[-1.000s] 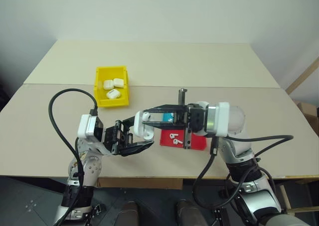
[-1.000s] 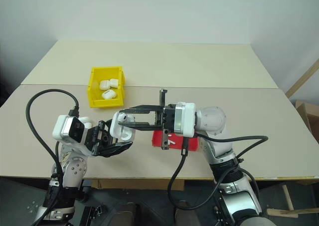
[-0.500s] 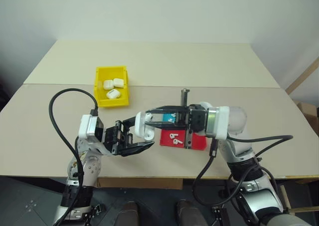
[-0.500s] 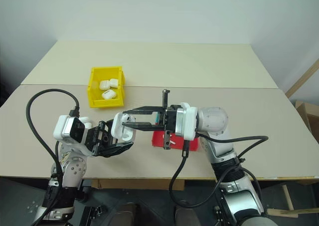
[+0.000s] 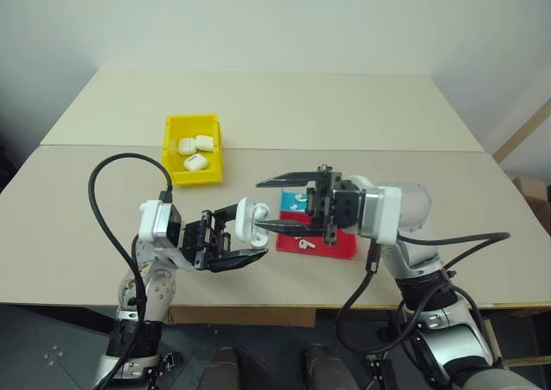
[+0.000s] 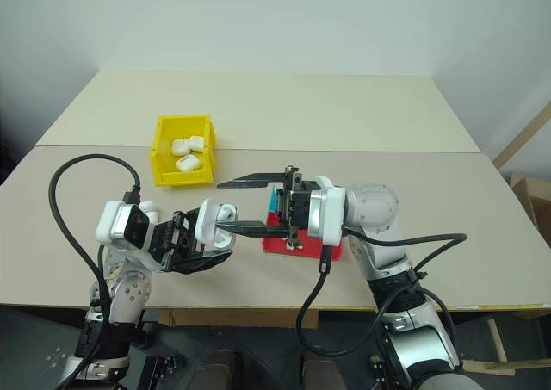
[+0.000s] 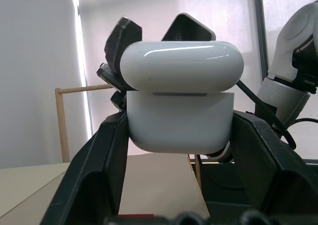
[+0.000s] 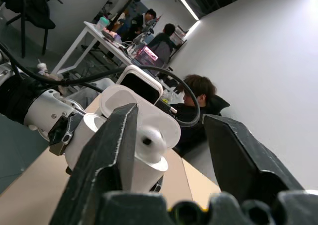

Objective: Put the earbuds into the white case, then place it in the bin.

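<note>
The white case is sitting above the near edge of the table, raised off the surface and clamped between the two black fingers of the left gripper, which is holding it from both sides. In the left wrist view the case is showing its rounded lid swung open from the body. The right gripper is reaching in from the other side with its jaws standing wide apart, one finger passing above the case and the other running level with it; whether that lower finger is touching the case cannot be told. In the right wrist view the case is lying between the spread fingers. Just behind the right gripper, the shallow red tray is lying on the table with one of the earbuds in it, and a blue tray is peeking out beside it. Farther back and toward the robot's left, the yellow bin is standing well apart from both grippers, holding three more white cases.
</note>
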Controlling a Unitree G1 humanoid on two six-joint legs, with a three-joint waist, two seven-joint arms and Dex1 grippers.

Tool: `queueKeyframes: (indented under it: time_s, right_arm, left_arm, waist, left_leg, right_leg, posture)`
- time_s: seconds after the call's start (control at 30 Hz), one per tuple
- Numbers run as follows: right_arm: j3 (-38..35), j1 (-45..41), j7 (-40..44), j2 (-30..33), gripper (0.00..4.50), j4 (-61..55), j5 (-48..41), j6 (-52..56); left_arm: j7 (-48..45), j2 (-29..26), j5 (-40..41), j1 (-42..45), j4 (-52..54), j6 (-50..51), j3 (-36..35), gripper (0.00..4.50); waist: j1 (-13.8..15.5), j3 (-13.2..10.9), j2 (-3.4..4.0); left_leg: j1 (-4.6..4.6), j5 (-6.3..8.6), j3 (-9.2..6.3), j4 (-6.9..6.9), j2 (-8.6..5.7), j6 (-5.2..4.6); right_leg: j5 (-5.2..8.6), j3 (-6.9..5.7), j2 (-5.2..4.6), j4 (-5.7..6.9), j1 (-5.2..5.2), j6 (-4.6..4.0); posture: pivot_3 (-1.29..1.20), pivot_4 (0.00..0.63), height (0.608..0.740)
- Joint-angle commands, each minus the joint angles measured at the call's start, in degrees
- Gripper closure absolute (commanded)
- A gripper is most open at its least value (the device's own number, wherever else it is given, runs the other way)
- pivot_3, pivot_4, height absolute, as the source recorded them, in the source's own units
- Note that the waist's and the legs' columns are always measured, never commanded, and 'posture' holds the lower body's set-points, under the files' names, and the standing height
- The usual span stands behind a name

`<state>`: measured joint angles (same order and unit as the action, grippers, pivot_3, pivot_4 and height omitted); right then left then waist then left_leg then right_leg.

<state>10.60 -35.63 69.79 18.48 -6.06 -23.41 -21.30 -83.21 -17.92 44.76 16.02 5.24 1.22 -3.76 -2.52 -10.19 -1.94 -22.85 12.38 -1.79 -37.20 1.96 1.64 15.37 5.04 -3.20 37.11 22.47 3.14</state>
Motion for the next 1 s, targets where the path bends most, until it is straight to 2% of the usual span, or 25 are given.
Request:
queueKeyframes:
  time_s: [0.03, 0.3, 0.5, 0.6, 0.73, 0.83, 1.0]
  right_arm:
    - [0.9, -0.4, 0.0, 0.2, 2.01, 0.2, 1.1, -0.7]
    - [-1.2, -2.1, -1.1, 1.4, 2.01, -0.5, -0.9, 2.0]
    - [-3.6, -4.1, -10.1, 13.6, 2.01, -7.2, 2.7, 25.8]
    - [-1.0, -8.0, -8.5, 22.0, 2.01, -6.3, 5.4, 40.4]
    - [4.0, -13.3, -3.4, 26.9, 2.01, -0.2, 9.5, 46.6]
    - [11.0, -20.0, 0.1, 26.7, 2.01, 6.9, 16.2, 49.8]
    - [20.5, -29.2, 4.8, 23.1, 2.01, 19.3, 25.8, 48.7]
  left_arm:
    - [-0.1, 0.5, 0.5, 1.6, 0.8, -1.5, -0.5, 1.73]
    - [-1.0, 0.3, -0.6, 2.7, -1.6, -3.0, -1.3, 1.73]
    - [-7.6, -4.6, -3.6, 1.6, -9.1, -10.5, -4.9, 1.73]
    - [-8.8, -7.2, -4.2, -0.8, -10.0, -12.3, -6.9, 1.73]
    - [-8.0, -8.5, -4.7, -4.3, -8.5, -13.9, -8.3, 1.73]
    - [-7.4, -8.2, -5.3, -6.8, -7.5, -15.9, -8.6, 1.73]
    - [-4.2, -6.1, -5.9, -10.4, -4.2, -17.6, -7.7, 1.73]
  waist:
    - [0.0, 0.0, 0.00]
    - [0.0, 0.0, 0.00]
    - [0.1, 0.0, 0.02]
    - [0.1, 0.0, 0.05]
    - [0.0, 0.0, 0.05]
    - [-0.1, 0.0, 0.05]
    - [-0.1, 0.0, 0.06]
  left_leg:
    - [0.00, 0.00, 0.00, 0.00, 0.00, 0.00]
    - [0.00, 0.00, 0.00, 0.00, 0.00, 0.00]
    - [-0.02, 0.00, 0.01, 0.03, -0.02, 0.00]
    - [-0.07, 0.00, 0.07, 0.07, -0.02, 0.00]
    - [-0.09, 0.00, 0.09, 0.15, 0.01, 0.00]
    - [-0.12, 0.00, 0.17, 0.14, 0.01, 0.00]
    - [-0.41, 0.00, 0.22, 0.13, 0.02, 0.00]
  right_leg:
    - [0.00, 0.00, 0.00, 0.00, 0.00, 0.00]
    - [0.00, 0.00, 0.00, 0.00, 0.00, 0.00]
    - [0.01, -0.01, -0.02, -0.01, 0.05, -0.03]
    - [0.01, 0.04, -0.03, 0.00, 0.17, -0.04]
    - [0.04, 0.04, -0.03, -0.01, 0.23, -0.08]
    - [0.04, 0.09, -0.04, 0.00, 0.30, -0.08]
    - [0.02, 0.14, -0.04, 0.08, 0.69, -0.09]
  posture:
    - [0.00, 0.150, 0.740]
    - [0.00, 0.150, 0.740]
    - [0.00, 0.150, 0.740]
    - [0.00, 0.150, 0.740]
    - [0.00, 0.150, 0.740]
    - [0.00, 0.150, 0.740]
    - [0.00, 0.150, 0.740]
